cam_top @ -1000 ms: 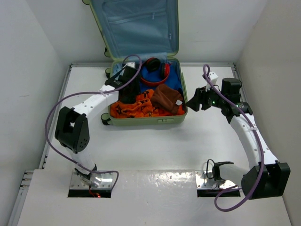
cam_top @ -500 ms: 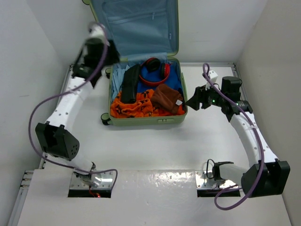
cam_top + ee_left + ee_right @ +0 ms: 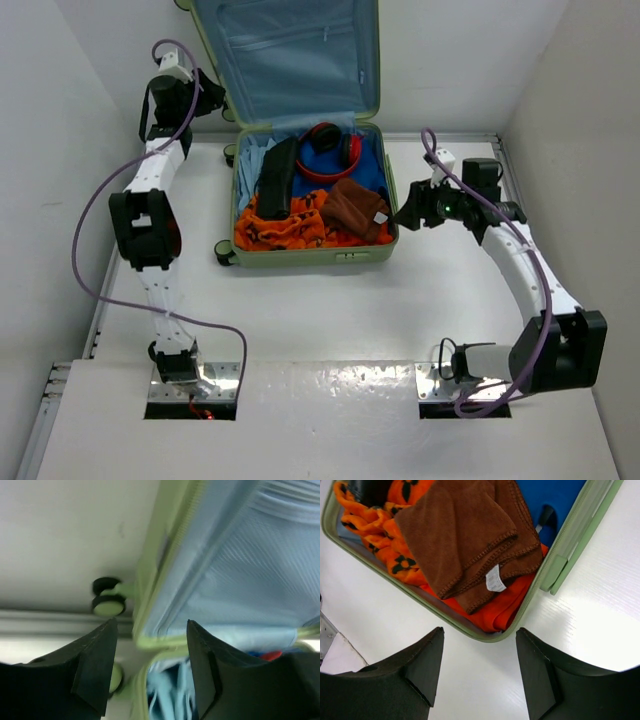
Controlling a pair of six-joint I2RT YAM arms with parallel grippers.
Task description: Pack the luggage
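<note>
The luggage, pale green with a light blue lining, lies open at the back of the table with its lid upright against the wall. Inside lie red headphones, a brown towel, orange cloth and a long black item. My left gripper hangs open at the lid's left edge. In the left wrist view the left gripper frames the lid's green rim, gripping nothing. My right gripper stands open just off the front right corner. In the right wrist view the right gripper is empty above the luggage rim and brown towel.
Small wheels stick out from the luggage's left side, close to my left fingers. White walls close in the table at the back and both sides. Bare white tabletop stretches in front of the luggage.
My left arm rose out of the luggage and swung back-left to the lid's edge, its jaws staying part open. The black item stayed behind in the luggage. The right arm shifted only slightly.
</note>
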